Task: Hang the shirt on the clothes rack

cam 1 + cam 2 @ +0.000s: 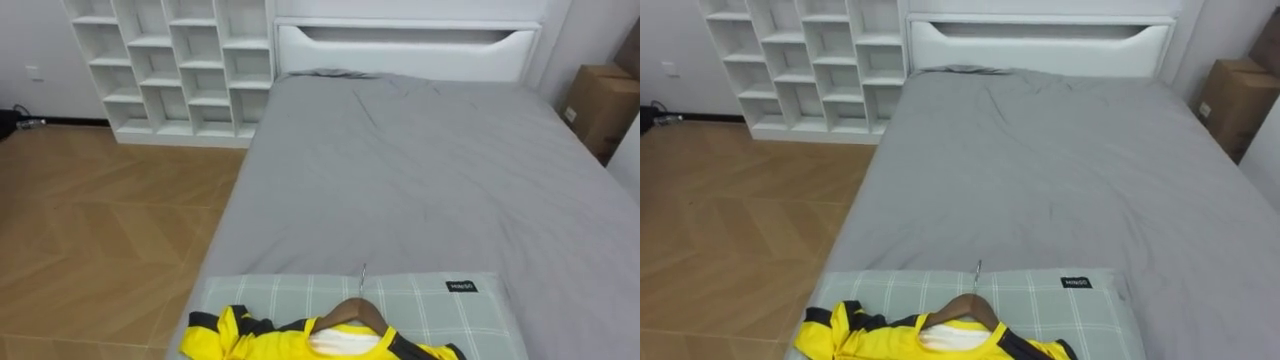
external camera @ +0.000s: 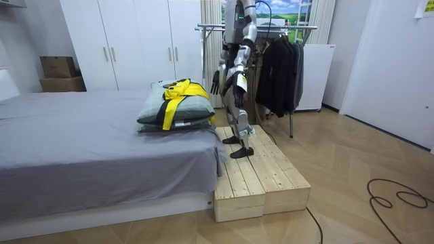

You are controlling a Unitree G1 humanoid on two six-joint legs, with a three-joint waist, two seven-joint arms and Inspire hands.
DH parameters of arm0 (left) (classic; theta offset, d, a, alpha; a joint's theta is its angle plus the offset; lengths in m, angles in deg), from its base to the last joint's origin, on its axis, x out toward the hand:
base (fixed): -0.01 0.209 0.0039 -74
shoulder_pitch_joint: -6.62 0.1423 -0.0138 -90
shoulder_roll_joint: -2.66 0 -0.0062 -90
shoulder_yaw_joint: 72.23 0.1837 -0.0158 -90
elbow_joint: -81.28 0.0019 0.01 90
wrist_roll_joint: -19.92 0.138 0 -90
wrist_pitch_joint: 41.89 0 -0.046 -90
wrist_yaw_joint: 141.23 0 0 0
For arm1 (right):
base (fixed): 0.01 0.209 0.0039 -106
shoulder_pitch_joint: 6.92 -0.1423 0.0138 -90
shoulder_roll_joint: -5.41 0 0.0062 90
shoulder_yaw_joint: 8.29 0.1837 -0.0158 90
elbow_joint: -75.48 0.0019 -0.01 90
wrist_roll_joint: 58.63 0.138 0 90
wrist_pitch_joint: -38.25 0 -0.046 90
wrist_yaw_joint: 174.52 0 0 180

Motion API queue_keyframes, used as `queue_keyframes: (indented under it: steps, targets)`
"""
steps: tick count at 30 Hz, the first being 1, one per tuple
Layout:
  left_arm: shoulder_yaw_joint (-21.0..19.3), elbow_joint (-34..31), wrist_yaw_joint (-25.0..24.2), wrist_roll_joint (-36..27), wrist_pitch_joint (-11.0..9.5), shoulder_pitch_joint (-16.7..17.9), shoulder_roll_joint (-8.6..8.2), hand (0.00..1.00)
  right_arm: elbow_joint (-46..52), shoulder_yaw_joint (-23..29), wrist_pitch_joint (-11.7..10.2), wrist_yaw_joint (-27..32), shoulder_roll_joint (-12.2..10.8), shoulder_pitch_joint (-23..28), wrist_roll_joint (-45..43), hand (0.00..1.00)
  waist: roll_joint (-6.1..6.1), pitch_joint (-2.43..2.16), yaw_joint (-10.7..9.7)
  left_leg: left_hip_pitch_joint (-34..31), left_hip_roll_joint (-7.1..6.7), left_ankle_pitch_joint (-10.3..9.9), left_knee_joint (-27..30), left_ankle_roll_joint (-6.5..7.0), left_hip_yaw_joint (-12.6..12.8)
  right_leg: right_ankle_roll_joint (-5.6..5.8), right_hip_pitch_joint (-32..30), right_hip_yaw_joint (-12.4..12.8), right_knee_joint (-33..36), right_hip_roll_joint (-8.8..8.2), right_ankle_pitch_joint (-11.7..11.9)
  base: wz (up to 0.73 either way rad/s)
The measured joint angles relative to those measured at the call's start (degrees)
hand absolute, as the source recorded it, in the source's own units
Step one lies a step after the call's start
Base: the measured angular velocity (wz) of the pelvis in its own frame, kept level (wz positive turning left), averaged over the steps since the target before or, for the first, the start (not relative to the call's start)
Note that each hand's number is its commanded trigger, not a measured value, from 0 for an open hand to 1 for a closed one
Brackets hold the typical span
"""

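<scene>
The yellow jersey lay on a pillow at the foot of the bed, already threaded on a wooden hanger whose wire hook pointed up the bed. The robot stood on a wooden platform facing it, with the rack behind. Its left hand hung low, clear of the jersey; the fingers were open. The cloth looked light, soft and slippery, likely to slide off if tugged, so the stiff hanger neck, just below the hook, seemed the safer hold.
</scene>
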Motion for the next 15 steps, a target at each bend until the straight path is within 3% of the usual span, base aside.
queue_keyframes:
  steps: [9,15]
  targets:
    - [2.79,-7.12,8.97,6.77,-3.90,-1.32,-0.07,0.00,0.14,0.12,-1.87,0.40,-0.02,0.05,0.24,0.00,-0.42,-0.22,-0.26,0.16,-0.13,0.02,0.06,-0.04,-0.58,0.00,0.39,-0.40,-0.14,0.01,0.00,0.03]
    - [7.43,-13.46,13.81,16.66,-4.23,-1.16,-0.04,0.00,0.82,-0.17,-1.86,0.98,-0.36,0.16,0.89,0.00,-0.49,-0.19,-0.45,-0.10,-0.21,0.02,0.07,-0.04,-0.90,0.00,0.26,-0.55,-0.21,0.00,0.00,0.02]
